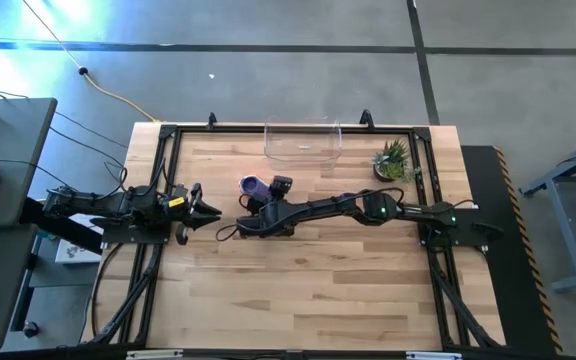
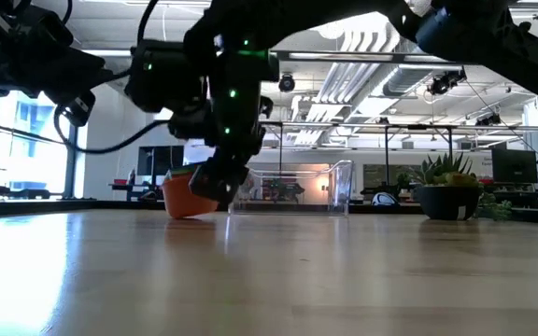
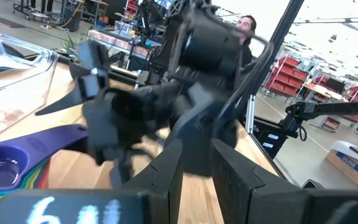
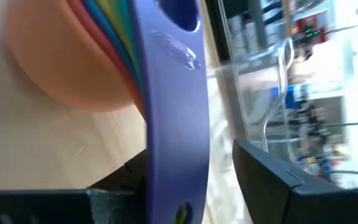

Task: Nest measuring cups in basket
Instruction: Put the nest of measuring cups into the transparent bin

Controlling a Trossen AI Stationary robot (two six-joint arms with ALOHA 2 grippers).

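Observation:
The measuring cups (image 1: pixel 253 186) sit nested in one stack on the table, left of centre, with the purple cup on top and the orange cup (image 2: pixel 187 201) at the bottom. The stack also shows in the left wrist view (image 3: pixel 11 174). My right gripper (image 1: pixel 270 194) reaches in from the table's right. Its fingers are open on either side of the purple handle (image 4: pixel 173 143). The clear basket (image 1: pixel 303 142) stands at the far edge, beyond the stack. My left gripper (image 1: pixel 204 206) waits at the table's left edge, level, with a narrow gap between its fingers (image 3: pixel 194 180) and nothing in it. My right gripper has the purple cup's flat handle (image 4: pixel 174 162) between its fingers, which come slanting down from the table's right. A gap shows between the handle and one finger (image 4: pixel 278 180). Whether the other finger (image 4: pixel 104 198) touches the handle I cannot tell. The stack stands on the table on the orange cup (image 4: pixel 61 68).
A small potted green plant (image 1: pixel 393 160) stands at the far right, next to the basket. The black frame rail (image 1: pixel 298 127) runs along the table's far edge. Bare wood (image 1: pixel 308 290) lies on the near half of the table.

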